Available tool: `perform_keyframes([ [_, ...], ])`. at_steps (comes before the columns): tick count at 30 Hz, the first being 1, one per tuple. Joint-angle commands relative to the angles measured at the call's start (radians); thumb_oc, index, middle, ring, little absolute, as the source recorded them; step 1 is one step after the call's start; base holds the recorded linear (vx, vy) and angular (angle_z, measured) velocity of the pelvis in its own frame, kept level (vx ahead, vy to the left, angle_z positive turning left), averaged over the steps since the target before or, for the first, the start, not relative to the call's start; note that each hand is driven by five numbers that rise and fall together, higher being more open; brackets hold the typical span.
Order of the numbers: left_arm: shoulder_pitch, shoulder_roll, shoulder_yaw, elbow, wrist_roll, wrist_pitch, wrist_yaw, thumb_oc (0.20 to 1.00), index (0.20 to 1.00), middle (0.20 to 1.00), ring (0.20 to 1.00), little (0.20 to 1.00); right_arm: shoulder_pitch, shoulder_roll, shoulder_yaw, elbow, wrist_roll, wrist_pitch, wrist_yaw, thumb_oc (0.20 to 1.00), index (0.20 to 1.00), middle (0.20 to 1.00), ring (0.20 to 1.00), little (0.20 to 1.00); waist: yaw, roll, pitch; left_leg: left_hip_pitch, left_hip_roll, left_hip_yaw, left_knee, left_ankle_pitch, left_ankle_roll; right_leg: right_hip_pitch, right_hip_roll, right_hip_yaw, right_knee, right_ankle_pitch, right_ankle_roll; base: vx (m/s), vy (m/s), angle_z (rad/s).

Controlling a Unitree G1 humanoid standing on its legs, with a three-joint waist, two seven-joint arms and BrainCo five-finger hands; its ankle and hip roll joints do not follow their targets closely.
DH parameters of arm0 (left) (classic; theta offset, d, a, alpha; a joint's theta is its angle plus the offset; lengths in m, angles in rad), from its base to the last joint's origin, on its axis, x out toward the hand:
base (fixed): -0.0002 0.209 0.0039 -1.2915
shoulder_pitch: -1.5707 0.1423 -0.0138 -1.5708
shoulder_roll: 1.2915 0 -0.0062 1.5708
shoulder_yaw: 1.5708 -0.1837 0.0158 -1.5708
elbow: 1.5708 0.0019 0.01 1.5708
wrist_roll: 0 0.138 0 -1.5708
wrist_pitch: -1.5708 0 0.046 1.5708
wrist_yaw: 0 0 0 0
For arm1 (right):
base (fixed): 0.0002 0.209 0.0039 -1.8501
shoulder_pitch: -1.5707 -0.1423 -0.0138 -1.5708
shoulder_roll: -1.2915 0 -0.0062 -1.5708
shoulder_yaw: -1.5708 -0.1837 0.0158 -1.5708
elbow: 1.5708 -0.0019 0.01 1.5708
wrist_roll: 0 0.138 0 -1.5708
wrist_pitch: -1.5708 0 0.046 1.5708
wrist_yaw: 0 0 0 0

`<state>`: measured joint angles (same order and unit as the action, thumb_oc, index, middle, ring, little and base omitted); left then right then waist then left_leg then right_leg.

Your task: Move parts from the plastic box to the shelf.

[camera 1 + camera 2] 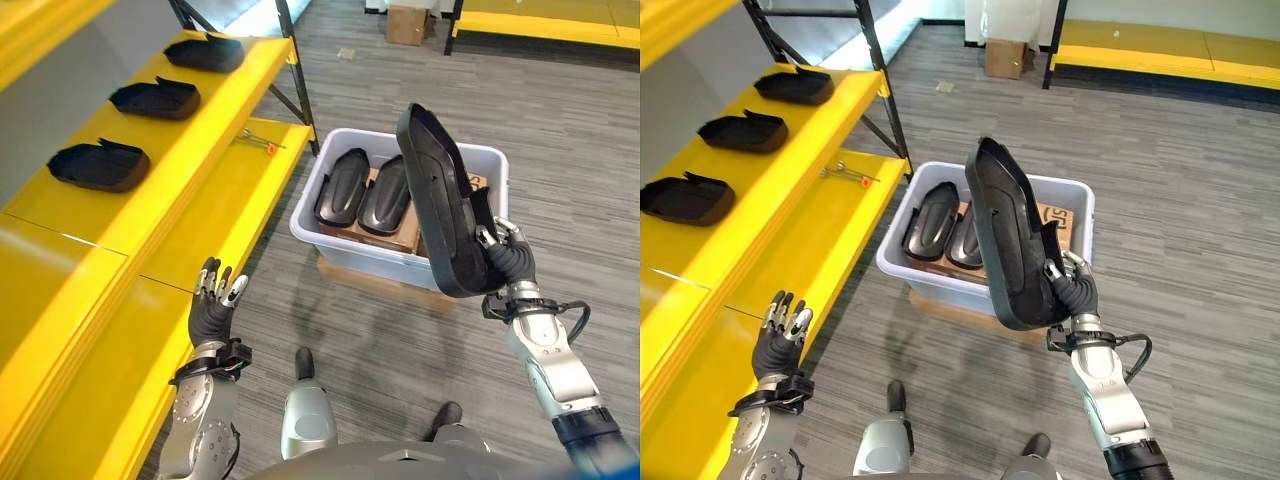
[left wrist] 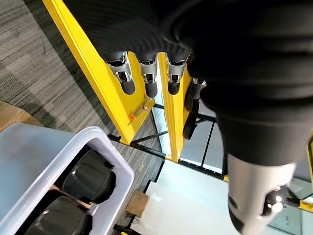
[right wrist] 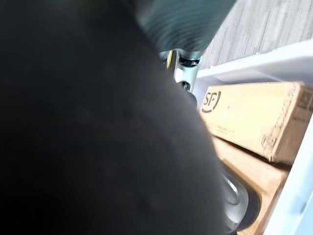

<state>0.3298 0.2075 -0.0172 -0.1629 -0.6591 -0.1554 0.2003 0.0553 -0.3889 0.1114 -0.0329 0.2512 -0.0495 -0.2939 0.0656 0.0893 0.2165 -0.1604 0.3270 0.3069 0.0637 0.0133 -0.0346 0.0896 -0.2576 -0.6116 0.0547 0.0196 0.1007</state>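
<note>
My right hand (image 1: 503,255) is shut on a long black moulded part (image 1: 437,196), held upright above the near right corner of the grey plastic box (image 1: 318,236). Its dark surface (image 3: 98,137) blocks most of the right wrist view. Two more black parts (image 1: 343,186) (image 1: 387,194) lie side by side in the box on cardboard boxes. Three black parts (image 1: 99,165) (image 1: 155,98) (image 1: 206,52) sit in a row on the upper yellow shelf (image 1: 180,160). My left hand (image 1: 213,303) is open, fingers straight, beside the front edge of the lower yellow shelf (image 1: 240,200).
A small tool with an orange tip (image 1: 262,143) lies on the lower shelf. The plastic box rests on a flat cardboard box (image 1: 385,283) on the grey floor. A black shelf strut (image 1: 295,75) stands behind the box. A cardboard box (image 1: 406,24) and another yellow rack (image 1: 545,25) stand far back.
</note>
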Motion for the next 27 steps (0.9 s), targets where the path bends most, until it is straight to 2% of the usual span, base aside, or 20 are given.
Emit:
perform_keyframes([
  [1, -0.062, 0.073, 0.012, -0.05, -0.016, -0.016, -0.016, 1.0, 1.0, 1.0, 1.0, 1.0, -0.078, 0.02, -0.119, -0.114, 0.01, -0.079, -0.025, 0.2, 0.2, 0.2, 0.2, 0.2, -0.039, -0.033, 0.018, 0.119, 0.136, 0.044, 0.123, 0.175, -0.15, -0.137, -0.136, -0.017, 0.315, -0.143, 0.004, -0.05, 0.196, 0.84],
  [2, -0.061, 0.074, 0.012, -0.052, -0.012, -0.012, -0.016, 1.0, 1.0, 1.0, 1.0, 1.0, -0.063, 0.028, -0.135, -0.131, 0.011, -0.075, -0.025, 0.2, 0.2, 0.2, 0.2, 0.2, -0.059, -0.034, 0.013, 0.123, 0.134, 0.098, 0.121, 0.133, -0.142, -0.131, -0.167, -0.034, 0.337, -0.13, 0.016, 0.0, 0.149, 0.64],
  [3, -0.059, 0.075, 0.012, -0.053, -0.012, -0.011, -0.016, 1.0, 1.0, 1.0, 1.0, 1.0, -0.06, 0.029, -0.136, -0.135, 0.01, -0.073, -0.024, 0.2, 0.2, 0.2, 0.2, 0.2, -0.06, -0.037, 0.013, 0.125, 0.129, 0.099, 0.123, 0.127, -0.138, -0.13, -0.173, -0.033, 0.34, -0.129, 0.02, 0.0, 0.166, 0.86],
  [4, -0.062, 0.081, 0.014, -0.055, -0.015, -0.01, -0.017, 1.0, 1.0, 1.0, 1.0, 1.0, -0.05, 0.034, -0.145, -0.146, 0.007, -0.067, -0.024, 0.2, 0.2, 0.2, 0.2, 0.2, -0.063, -0.042, 0.015, 0.119, 0.114, 0.098, 0.147, 0.064, -0.126, -0.135, -0.205, -0.033, 0.371, -0.121, 0.029, 0.02, 0.23, 0.94],
  [5, -0.068, 0.099, 0.017, -0.064, -0.008, -0.013, -0.011, 1.0, 1.0, 1.0, 1.0, 1.0, -0.024, 0.04, -0.156, -0.152, 0.007, -0.063, -0.016, 0.2, 0.2, 0.2, 0.2, 0.2, -0.059, -0.051, 0.024, 0.097, 0.085, 0.081, 0.189, 0.03, -0.113, -0.117, -0.257, -0.042, 0.388, -0.091, 0.046, 0.02, 0.227, 0.93],
  [6, -0.068, 0.101, 0.016, -0.065, -0.008, -0.012, -0.01, 1.0, 1.0, 1.0, 1.0, 1.0, -0.023, 0.042, -0.157, -0.154, 0.007, -0.062, -0.016, 0.2, 0.2, 0.2, 0.2, 0.2, -0.062, -0.054, 0.025, 0.094, 0.081, 0.077, 0.194, 0.026, -0.111, -0.114, -0.263, -0.045, 0.389, -0.089, 0.049, 0.02, 0.197, 0.73],
  [9, -0.054, 0.119, 0.037, -0.068, 0.006, -0.012, -0.012, 1.0, 1.0, 1.0, 1.0, 1.0, -0.003, 0.055, -0.173, -0.151, 0.007, -0.055, 0.0, 0.2, 0.2, 0.2, 0.2, 0.2, -0.055, -0.074, 0.023, 0.079, 0.044, 0.058, 0.204, -0.014, -0.097, -0.091, -0.303, -0.049, 0.359, -0.014, 0.088, 0.02, 0.165, 0.85],
  [11, -0.026, 0.129, 0.071, -0.075, 0.023, -0.011, -0.014, 1.0, 1.0, 1.0, 1.0, 1.0, -0.002, 0.066, -0.177, -0.145, 0.007, -0.05, 0.014, 0.2, 0.2, 0.2, 0.2, 0.2, -0.034, -0.093, 0.015, 0.064, 0.015, 0.042, 0.211, -0.03, -0.082, -0.065, -0.317, -0.063, 0.337, 0.008, 0.097, 0.06, 0.167, 0.52],
  [12, -0.025, 0.129, 0.071, -0.075, 0.023, -0.011, -0.014, 1.0, 1.0, 1.0, 1.0, 1.0, -0.002, 0.066, -0.177, -0.145, 0.007, -0.05, 0.014, 0.2, 0.2, 0.2, 0.2, 0.2, -0.035, -0.094, 0.015, 0.064, 0.014, 0.041, 0.211, -0.03, -0.081, -0.064, -0.317, -0.064, 0.336, 0.008, 0.098, 0.07, 0.166, 0.59],
  [13, -0.014, 0.124, 0.083, -0.075, 0.026, -0.012, -0.008, 1.0, 1.0, 1.0, 1.0, 1.0, -0.016, 0.072, -0.163, -0.142, 0.007, -0.05, 0.018, 0.2, 0.2, 0.2, 0.2, 0.2, -0.016, -0.107, 0.008, 0.055, -0.005, 0.031, 0.212, -0.042, -0.074, -0.047, -0.327, -0.079, 0.321, 0.029, 0.11, 0.05, 0.127, 0.62],
  [17, 0.004, 0.119, 0.1, -0.084, 0.039, -0.008, -0.001, 1.0, 1.0, 1.0, 1.0, 1.0, -0.032, 0.075, -0.139, -0.142, -0.007, -0.042, 0.035, 0.2, 0.2, 0.2, 0.2, 0.2, 0.014, -0.135, 0.008, 0.022, -0.047, 0.003, 0.233, -0.06, -0.058, -0.015, -0.345, -0.113, 0.292, 0.085, 0.13, 0.04, 0.109, 0.41],
  [18, 0.005, 0.119, 0.101, -0.086, 0.039, -0.007, 0.0, 1.0, 1.0, 1.0, 1.0, 1.0, -0.033, 0.076, -0.139, -0.141, -0.008, -0.042, 0.035, 0.2, 0.2, 0.2, 0.2, 0.2, 0.011, -0.136, 0.008, 0.018, -0.048, -0.001, 0.236, -0.062, -0.057, -0.012, -0.346, -0.118, 0.29, 0.087, 0.131, 0.0, 0.096, 0.4],
  [19, 0.012, 0.117, 0.106, -0.089, 0.045, -0.004, -0.001, 1.0, 1.0, 1.0, 1.0, 1.0, -0.041, 0.075, -0.127, -0.141, -0.004, -0.039, 0.046, 0.2, 0.2, 0.2, 0.2, 0.2, 0.031, -0.147, 0.016, -0.007, -0.063, -0.02, 0.26, -0.079, -0.048, -0.002, -0.351, -0.133, 0.275, 0.107, 0.135, -0.01, 0.063, 0.42],
  [22, 0.017, 0.115, 0.108, -0.093, 0.045, -0.005, 0.0, 1.0, 1.0, 1.0, 1.0, 1.0, -0.05, 0.074, -0.115, -0.144, -0.005, -0.035, 0.052, 0.2, 0.2, 0.2, 0.2, 0.2, 0.045, -0.153, 0.021, -0.039, -0.078, -0.034, 0.305, -0.103, -0.036, 0.009, -0.364, -0.147, 0.268, 0.132, 0.14, 0.01, 0.166, 0.31],
  [23, 0.018, 0.113, 0.109, -0.09, 0.043, -0.004, 0.005, 1.0, 1.0, 1.0, 1.0, 1.0, -0.06, 0.082, -0.099, -0.15, -0.003, -0.032, 0.055, 0.2, 0.2, 0.2, 0.2, 0.2, 0.065, -0.157, 0.031, -0.065, -0.11, -0.045, 0.34, -0.136, -0.017, 0.019, -0.387, -0.156, 0.267, 0.165, 0.145, 0.02, 0.283, 0.39],
  [25, 0.019, 0.113, 0.112, -0.093, 0.044, -0.003, 0.008, 1.0, 1.0, 1.0, 1.0, 1.0, -0.061, 0.084, -0.096, -0.153, -0.001, -0.032, 0.054, 0.2, 0.2, 0.2, 0.2, 0.2, 0.068, -0.159, 0.035, -0.077, -0.127, -0.049, 0.361, -0.155, -0.006, 0.023, -0.397, -0.159, 0.27, 0.179, 0.146, 0.01, 0.195, 0.45],
  [27, 0.01, 0.118, 0.117, -0.093, 0.056, -0.002, 0.014, 1.0, 1.0, 1.0, 1.0, 1.0, -0.073, 0.091, -0.088, -0.149, -0.001, -0.03, 0.054, 0.2, 0.2, 0.2, 0.2, 0.2, 0.081, -0.158, 0.041, -0.089, -0.154, -0.058, 0.375, -0.179, 0.019, 0.027, -0.414, -0.151, 0.286, 0.229, 0.153, 0.05, 0.226, 0.29],
])
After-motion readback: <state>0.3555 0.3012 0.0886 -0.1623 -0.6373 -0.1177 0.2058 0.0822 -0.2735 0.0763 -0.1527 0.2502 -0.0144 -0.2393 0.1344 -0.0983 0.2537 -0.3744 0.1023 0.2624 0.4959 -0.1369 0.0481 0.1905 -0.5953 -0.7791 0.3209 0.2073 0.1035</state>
